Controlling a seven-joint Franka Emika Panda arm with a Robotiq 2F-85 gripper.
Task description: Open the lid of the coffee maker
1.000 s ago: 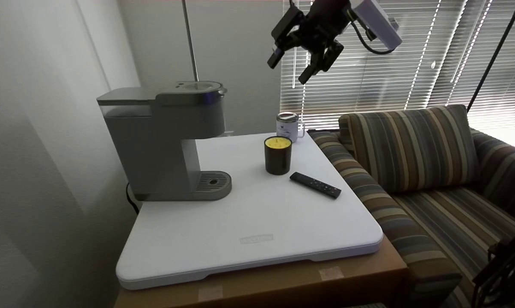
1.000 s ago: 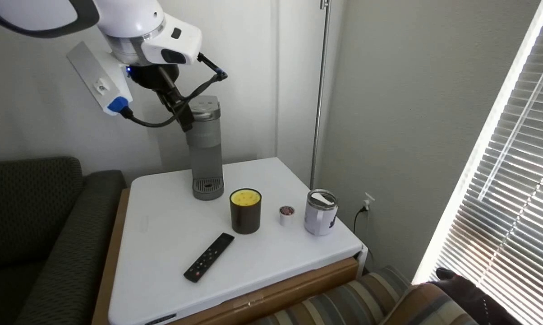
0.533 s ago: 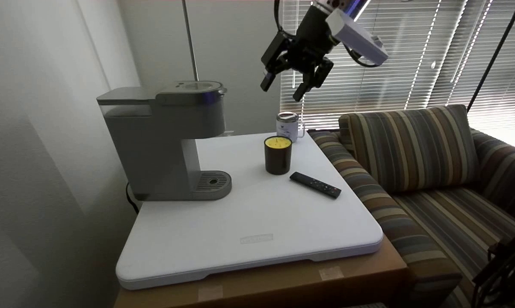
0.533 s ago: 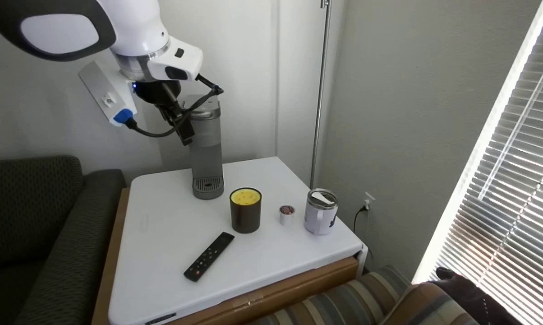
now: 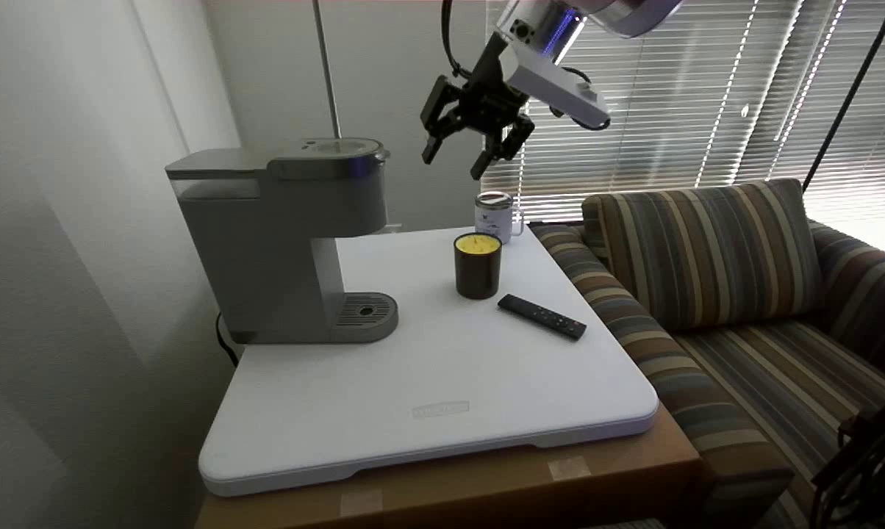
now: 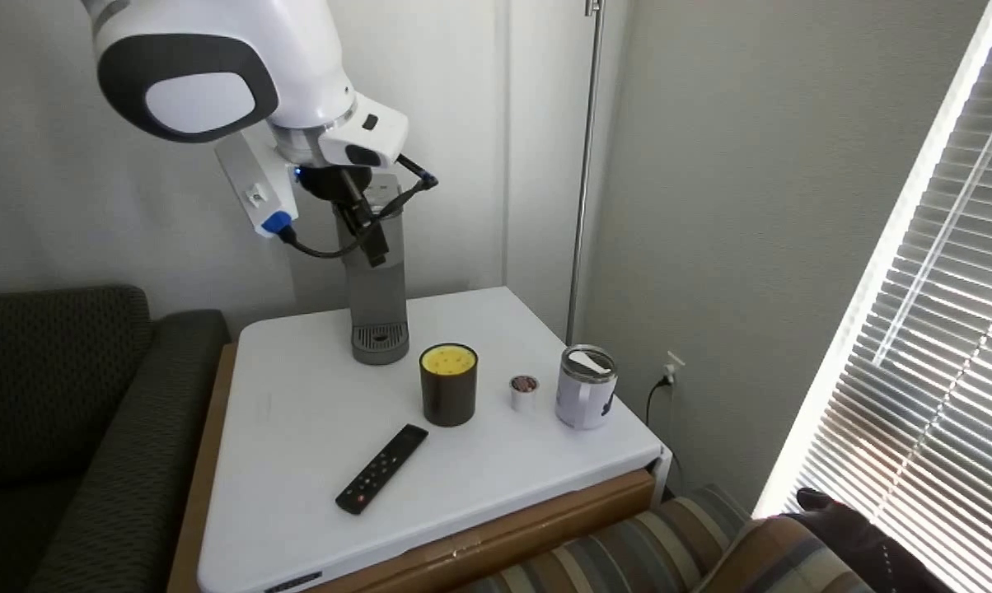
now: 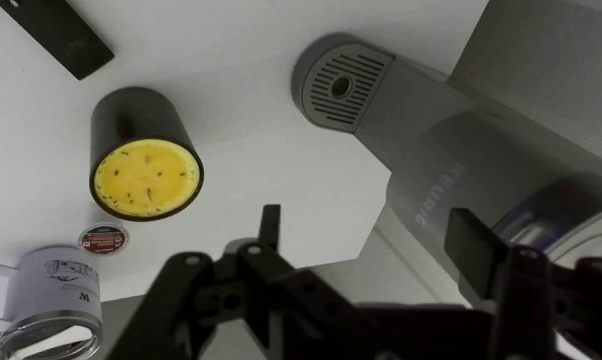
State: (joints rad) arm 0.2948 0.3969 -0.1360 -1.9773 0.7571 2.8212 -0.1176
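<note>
The grey coffee maker (image 5: 288, 250) stands on the white table top. It also shows in an exterior view (image 6: 378, 296) and in the wrist view (image 7: 426, 145). Its lid (image 5: 332, 149) lies flat and closed on the head; part of it shows at the right edge of the wrist view (image 7: 593, 240). My gripper (image 5: 453, 163) is open and empty, in the air in front of the head, at about lid height and apart from it. In an exterior view the gripper (image 6: 376, 255) covers part of the head. In the wrist view its fingers (image 7: 369, 227) are wide apart.
A dark jar with yellow top (image 5: 478, 268), a mug (image 6: 587, 387), a small pod (image 6: 524, 394) and a black remote (image 5: 542, 317) are on the white table (image 5: 442, 375). A striped armchair (image 5: 707, 257) stands beside it. A wall is behind the coffee maker.
My gripper has moved down and towards the coffee maker: left and down in an exterior view, right and down in an exterior view. It stays open. The lid and other objects have not moved.
</note>
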